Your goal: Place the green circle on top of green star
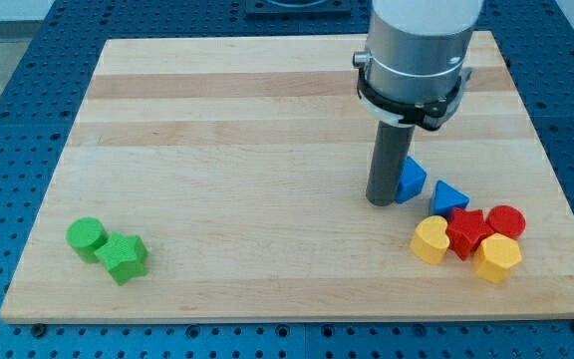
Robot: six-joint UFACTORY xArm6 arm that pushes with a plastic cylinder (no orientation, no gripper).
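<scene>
Pale wooden table (267,120) fills most of the view, resting on a blue perforated base (8,120) that shows along every side. Near the view's bottom-left corner the green circle (87,238) sits touching the green star (123,258), beside it rather than on it; both are close to the board's left and bottom edges. Wide bare wood stretches from them across the middle.

At the view's right, the end effector is a plain dark rod with nothing to open or close; my tip (381,202) stands just left of a blue cube (411,179), apparently touching it. A blue triangle (449,197) lies near. Below them cluster a yellow heart (430,239), red star (467,233), red circle (506,220) and yellow hexagon (497,258), near the right edge. No readable writing shows anywhere.
</scene>
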